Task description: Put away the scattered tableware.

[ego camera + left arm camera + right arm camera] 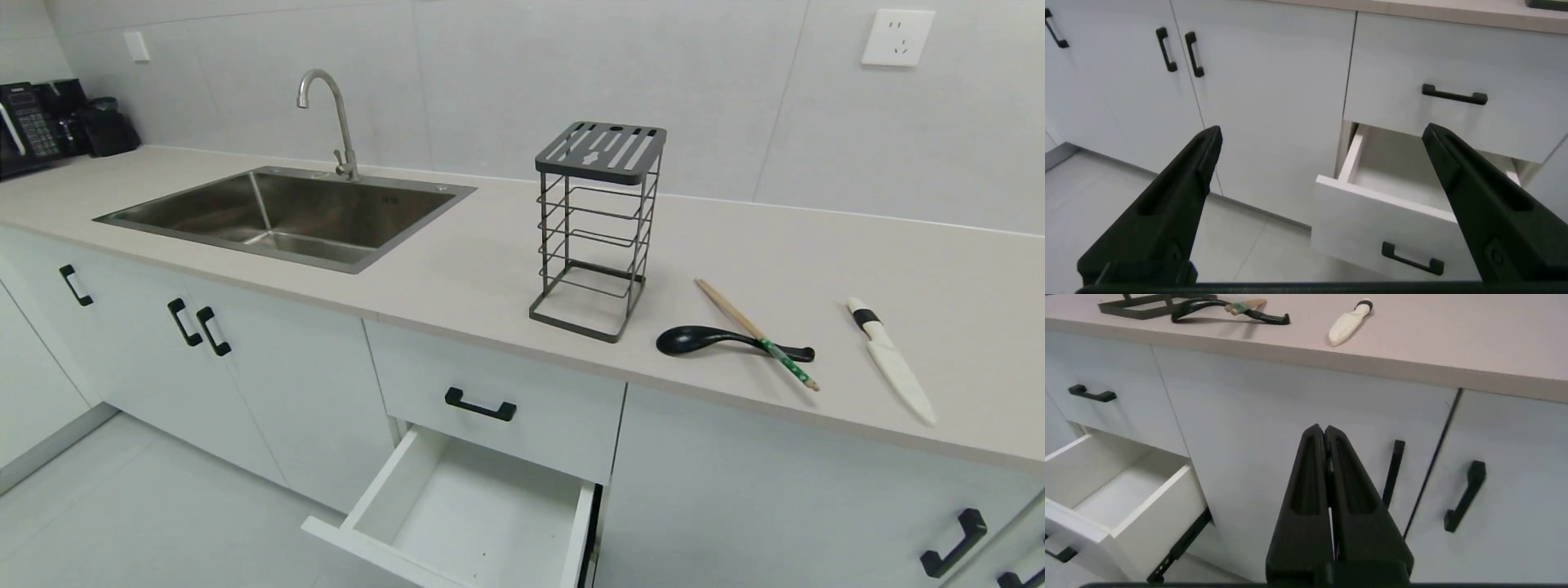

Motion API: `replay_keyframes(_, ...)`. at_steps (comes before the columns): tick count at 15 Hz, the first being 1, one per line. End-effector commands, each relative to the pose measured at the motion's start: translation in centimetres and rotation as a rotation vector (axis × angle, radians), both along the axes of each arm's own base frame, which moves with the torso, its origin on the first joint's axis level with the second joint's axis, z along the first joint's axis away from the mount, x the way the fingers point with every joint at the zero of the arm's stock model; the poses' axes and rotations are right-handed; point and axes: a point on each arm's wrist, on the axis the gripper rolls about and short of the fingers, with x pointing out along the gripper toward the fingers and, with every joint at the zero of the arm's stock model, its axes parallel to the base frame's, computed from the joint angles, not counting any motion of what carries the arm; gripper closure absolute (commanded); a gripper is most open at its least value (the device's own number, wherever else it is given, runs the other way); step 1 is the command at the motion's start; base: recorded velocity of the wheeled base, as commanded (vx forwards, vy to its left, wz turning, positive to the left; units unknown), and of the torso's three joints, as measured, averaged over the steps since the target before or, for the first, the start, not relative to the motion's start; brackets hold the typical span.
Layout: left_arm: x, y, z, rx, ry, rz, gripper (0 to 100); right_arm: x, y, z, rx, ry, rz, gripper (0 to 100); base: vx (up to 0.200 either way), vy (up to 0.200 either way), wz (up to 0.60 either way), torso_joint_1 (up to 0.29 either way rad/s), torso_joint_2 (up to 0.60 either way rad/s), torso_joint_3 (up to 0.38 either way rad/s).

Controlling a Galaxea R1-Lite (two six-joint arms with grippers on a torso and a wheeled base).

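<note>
On the beige counter a black spoon lies with a pair of green-tipped chopsticks crossing its handle. To their right rests a white knife with a black band. A dark wire rack stands left of the spoon. Below the counter, my left gripper is open, facing the pulled-out white drawer. My right gripper is shut with nothing in it, in front of the cabinet doors; the knife, spoon and chopsticks show on the counter above it.
A steel sink with a tap is set in the counter's left part. Dark appliances stand at the far left. The lower drawer hangs open under a closed drawer. A wall socket is at upper right.
</note>
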Motion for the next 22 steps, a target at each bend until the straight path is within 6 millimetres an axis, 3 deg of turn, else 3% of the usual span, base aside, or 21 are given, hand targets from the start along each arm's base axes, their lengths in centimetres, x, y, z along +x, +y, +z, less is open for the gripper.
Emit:
replay_keyframes(1, 0.01, 0.00, 0.01, 0.002, 0.001, -0.001, 0, 0.01, 0.00, 0.02, 0.000, 0.000, 0.000, 100, 0.000, 0.000, 0.00, 0.061, 0.02, -0.007)
replay_keyframes(4, 0.01, 0.00, 0.01, 0.002, 0.001, -0.001, 0, 0.01, 0.00, 0.02, 0.000, 0.000, -0.001, 100, 0.000, 0.000, 0.40, 0.045, 0.00, 0.001)
replay_keyframes(13, 0.01, -0.02, -0.01, 0.022, 0.002, -0.008, 0, 0.00, 0.00, 0.01, 0.000, -0.001, -0.001, 100, 0.000, 0.000, 0.00, 0.169, -0.30, -0.140)
replay_keyframes(22, 0.01, -0.02, -0.01, 0.022, 0.002, -0.008, 0, 0.01, -0.02, 0.02, 0.000, 0.000, -0.010, 100, 0.000, 0.000, 0.00, 0.069, -0.14, -0.067)
